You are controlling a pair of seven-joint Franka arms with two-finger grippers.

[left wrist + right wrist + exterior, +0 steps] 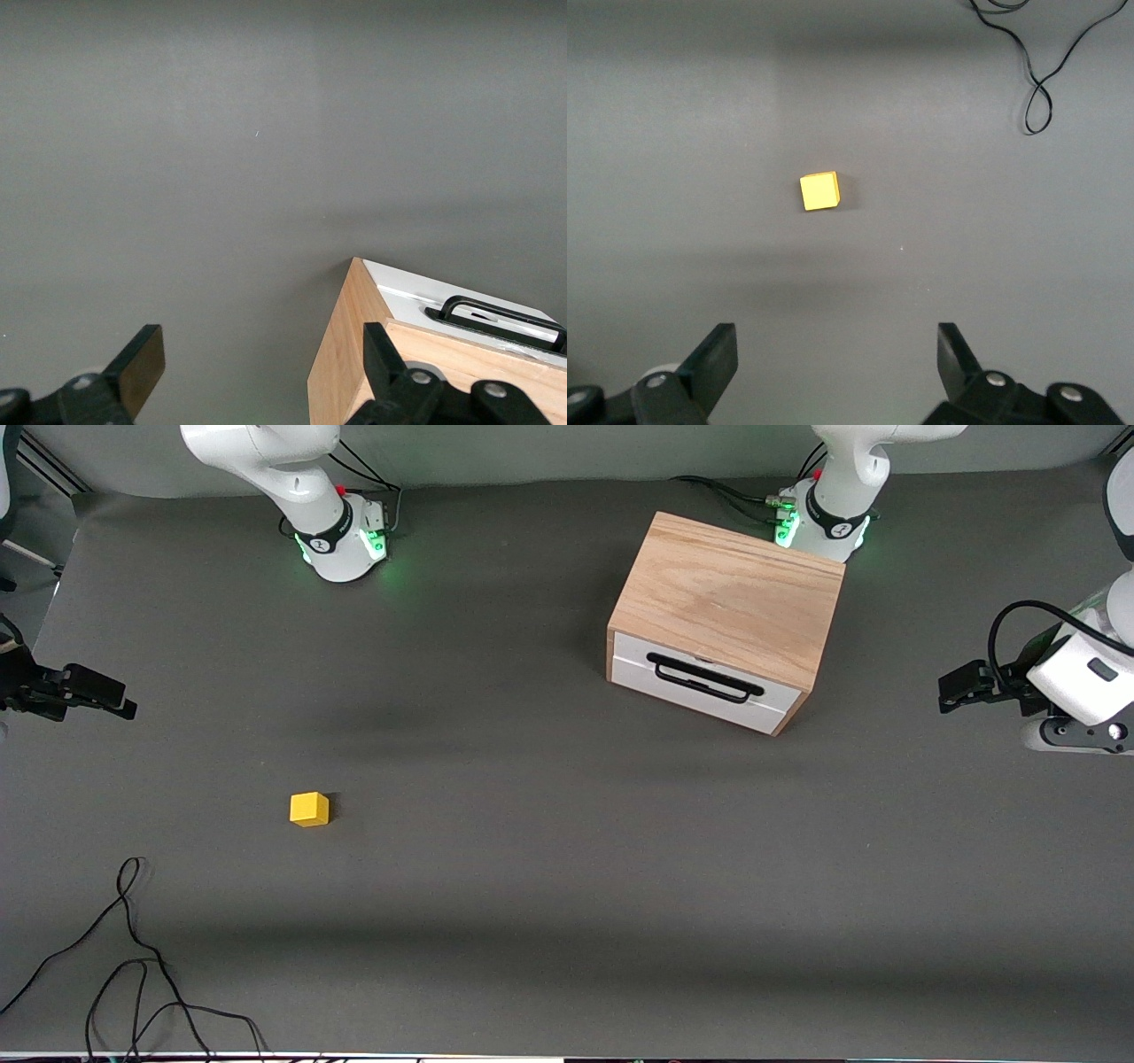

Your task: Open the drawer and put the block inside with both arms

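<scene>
Waiting at the table ends, both grippers are spread wide and nothing is held.

The right gripper (133,710) is kept over bare mat, well apart from the block (309,810); the drawer (704,682) is seen shut, unobstructed mat before it, left gripper (944,697) beside the cabinet (731,598).

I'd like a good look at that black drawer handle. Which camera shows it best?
The front view: the whole black wire handle shows across the shut drawer's white front. The left wrist view catches only part of it, at an angle. The right wrist view shows none.
</scene>
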